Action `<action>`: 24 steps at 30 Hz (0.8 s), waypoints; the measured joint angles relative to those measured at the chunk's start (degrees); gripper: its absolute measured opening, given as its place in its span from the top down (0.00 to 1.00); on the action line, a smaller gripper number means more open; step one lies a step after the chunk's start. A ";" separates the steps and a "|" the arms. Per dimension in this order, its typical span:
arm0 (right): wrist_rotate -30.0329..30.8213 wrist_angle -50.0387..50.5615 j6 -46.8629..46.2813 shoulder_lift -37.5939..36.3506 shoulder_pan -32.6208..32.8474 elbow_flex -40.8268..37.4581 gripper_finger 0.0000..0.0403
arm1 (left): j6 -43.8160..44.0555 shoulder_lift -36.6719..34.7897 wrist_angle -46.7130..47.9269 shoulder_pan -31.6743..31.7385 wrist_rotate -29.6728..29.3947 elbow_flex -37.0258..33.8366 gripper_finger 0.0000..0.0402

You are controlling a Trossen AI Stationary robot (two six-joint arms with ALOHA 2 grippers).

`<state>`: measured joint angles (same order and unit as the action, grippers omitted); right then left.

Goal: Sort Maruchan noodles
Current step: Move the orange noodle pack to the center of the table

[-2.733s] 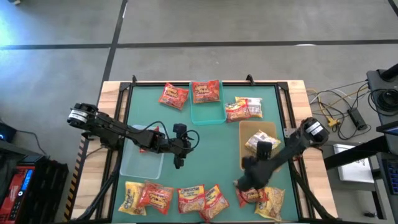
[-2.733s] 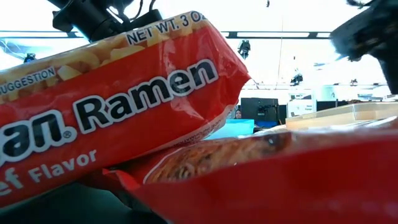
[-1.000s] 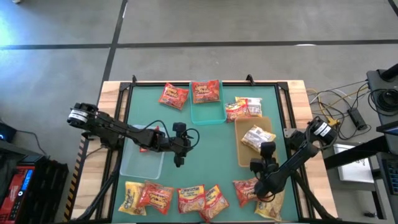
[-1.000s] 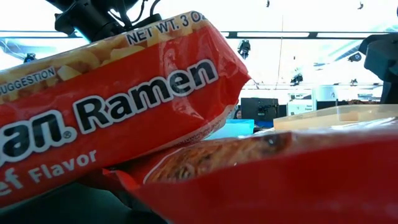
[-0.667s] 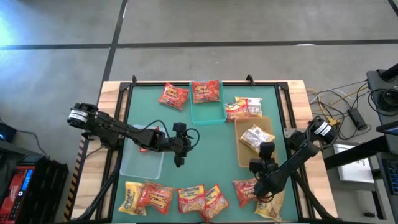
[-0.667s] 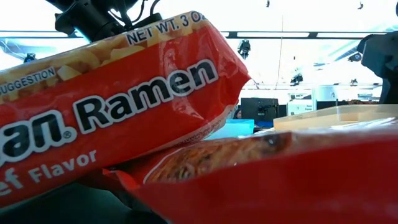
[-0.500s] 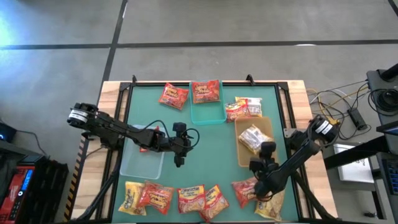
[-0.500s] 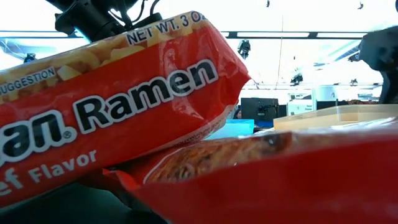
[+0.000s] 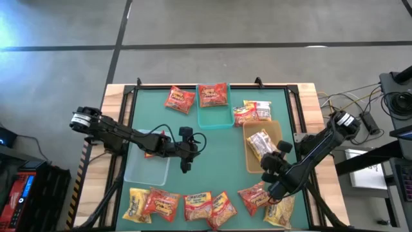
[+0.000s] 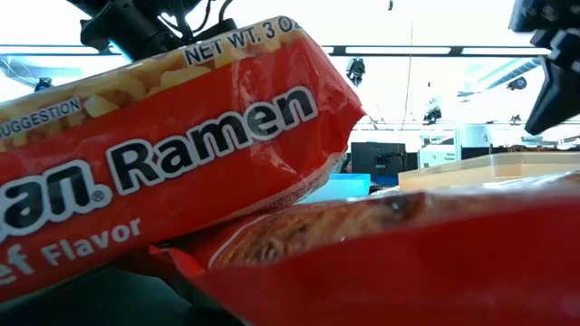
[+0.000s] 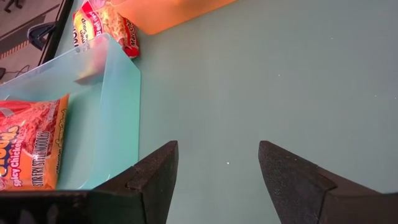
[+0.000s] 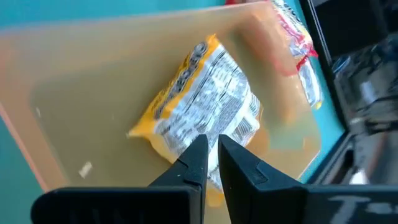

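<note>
A: Hanging over the near right part of the table, the right gripper [image 9: 275, 169] has its fingers [image 12: 198, 163] pressed together with nothing between them. In its wrist view they point down at a yellow and silver noodle packet [image 12: 202, 116] lying flat in the tan bin [image 9: 252, 161].

B: And the left gripper [image 11: 214, 165]?

A: It hangs over bare green mat [image 9: 219, 154] at mid-table, jaws spread apart and empty, just beside the clear bin [image 9: 147, 171]. Its wrist view looks toward the teal bin [image 11: 121, 93], where an orange packet [image 11: 31, 146] lies.

B: Where are the rest of the packets?

A: In the high view, one red packet [image 9: 179, 99] sits by the far edge left of the teal bin, and a pair [image 9: 252, 112] lies just beyond the tan bin. A row [image 9: 182, 205] runs along the near edge, plus a cluster at the near right corner [image 9: 267, 201], partly under the right arm.

B: Does the low view add anything?

A: Little. A red beef-flavour packet [image 10: 163, 154] leans on another red one [image 10: 399, 258] right in front of the lens, and they block most of it. The dark shape at the upper right is probably the right arm, though I can't be certain
</note>
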<state>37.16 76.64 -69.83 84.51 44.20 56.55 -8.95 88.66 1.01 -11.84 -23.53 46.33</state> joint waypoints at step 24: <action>-9.12 -4.16 -24.03 -3.81 -8.78 3.66 0.68 | 10.41 0.00 -2.79 0.00 0.05 0.02 0.48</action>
<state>28.04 72.48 -93.86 80.71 35.42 60.22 1.46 88.66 -1.78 -11.84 -23.49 46.35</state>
